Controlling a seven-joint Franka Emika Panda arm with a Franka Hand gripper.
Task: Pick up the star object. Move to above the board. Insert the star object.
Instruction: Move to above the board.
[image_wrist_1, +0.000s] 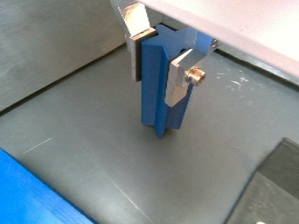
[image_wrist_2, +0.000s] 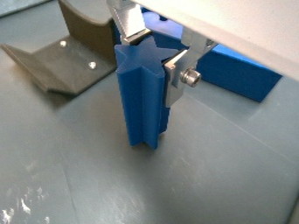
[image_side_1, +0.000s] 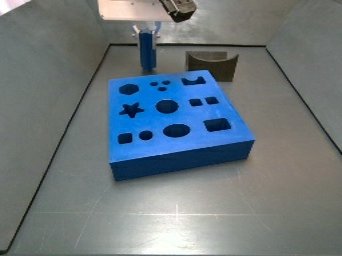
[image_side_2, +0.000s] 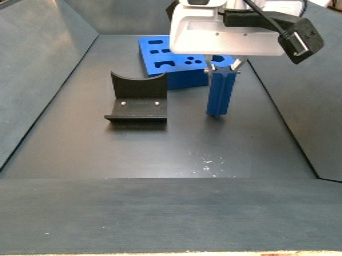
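Observation:
The star object (image_wrist_1: 156, 92) is a tall slim blue fluted peg, standing upright with its lower end on or just above the grey floor; it shows in both wrist views (image_wrist_2: 142, 96) and both side views (image_side_1: 144, 52) (image_side_2: 219, 92). My gripper (image_wrist_1: 163, 54) is shut on its upper part, one silver finger on each side, also in the wrist view (image_wrist_2: 147, 52). The board (image_side_1: 171, 122), a thick blue square block with a star hole (image_side_1: 130, 111) and other cut-outs, lies apart from the peg, behind it in a side view (image_side_2: 171, 53).
The fixture (image_side_2: 135, 98), a dark bracket on a base plate, stands beside the peg and shows too in a side view (image_side_1: 214, 64) and a wrist view (image_wrist_2: 65, 54). Grey walls enclose the floor.

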